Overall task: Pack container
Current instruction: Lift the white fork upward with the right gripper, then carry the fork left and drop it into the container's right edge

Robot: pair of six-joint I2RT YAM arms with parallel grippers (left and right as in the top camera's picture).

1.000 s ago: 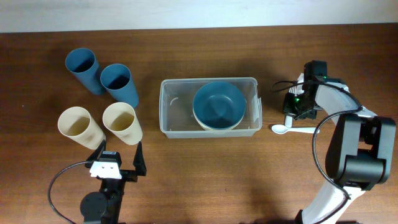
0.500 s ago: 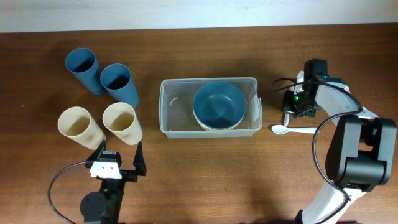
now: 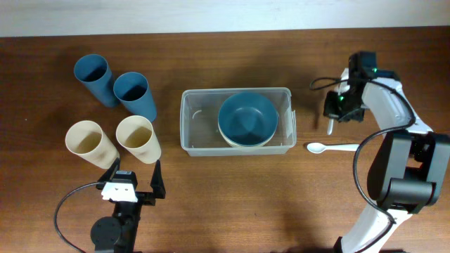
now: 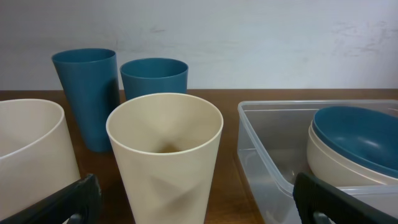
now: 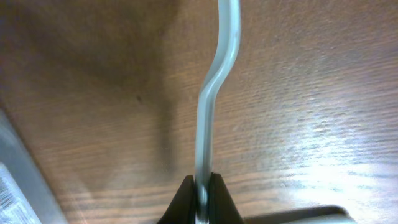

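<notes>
The clear container (image 3: 188, 133) sits mid-table, with a blue bowl (image 3: 246, 118) nested in a cream bowl inside it. Right of it, my right gripper (image 3: 339, 112) is shut on the handle of a thin pale utensil (image 3: 330, 126), which hangs just above the wood. In the right wrist view the jaws (image 5: 202, 186) pinch that bent handle (image 5: 214, 93). My left gripper (image 3: 133, 188) stands open near the front edge, just short of the cream cups. In the left wrist view its fingers (image 4: 62, 202) flank a cream cup (image 4: 165, 155), with the container wall (image 4: 267, 162) to the right.
A white spoon (image 3: 330, 147) lies on the table below the right gripper. Two blue cups (image 3: 93, 76) (image 3: 133, 95) and two cream cups (image 3: 88, 140) (image 3: 137, 137) stand to the left of the container. A container corner (image 5: 18, 180) shows in the right wrist view.
My right gripper closed fully on the pale utensil and moved up and back from the table with it. The white spoon stayed put. The left arm has not moved.
</notes>
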